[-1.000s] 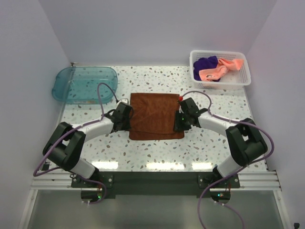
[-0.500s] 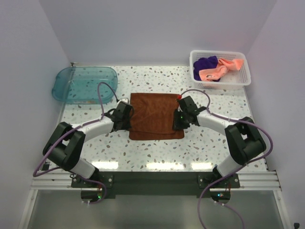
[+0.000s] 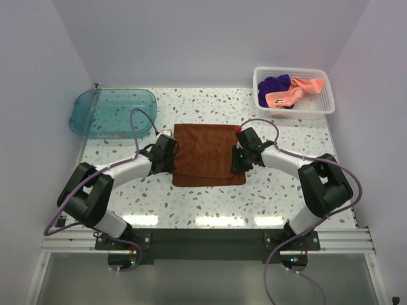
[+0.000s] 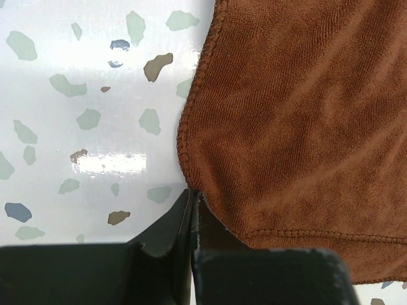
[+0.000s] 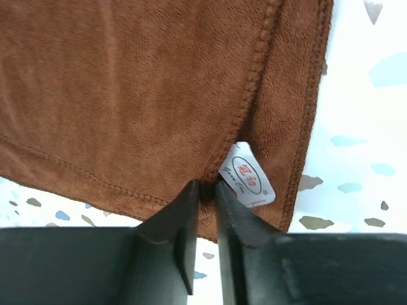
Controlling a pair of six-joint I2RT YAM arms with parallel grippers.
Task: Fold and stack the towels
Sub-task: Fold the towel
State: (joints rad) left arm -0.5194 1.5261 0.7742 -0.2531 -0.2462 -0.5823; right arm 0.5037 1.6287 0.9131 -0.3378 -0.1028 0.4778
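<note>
The rust brown towel (image 3: 206, 152) lies flat in the middle of the table, folded with its edges doubled. My left gripper (image 3: 170, 157) is at its left edge; in the left wrist view the gripper (image 4: 193, 194) is shut with the hem of the towel (image 4: 292, 114) pinched at its tips. My right gripper (image 3: 237, 157) is at the right edge; in the right wrist view the gripper (image 5: 208, 187) is closed to a narrow gap on a fold of the towel (image 5: 127, 82) beside a white label (image 5: 248, 183). The pink towel (image 3: 292, 94) and the purple towel (image 3: 275, 84) lie crumpled in the basket.
A white mesh basket (image 3: 324, 105) stands at the back right corner. A teal translucent tray (image 3: 79, 114) stands at the back left. White walls close in the table on three sides.
The right gripper's jaws have narrowed on the towel's right edge and that arm has edged slightly inward. The left arm and the towel have not moved.
</note>
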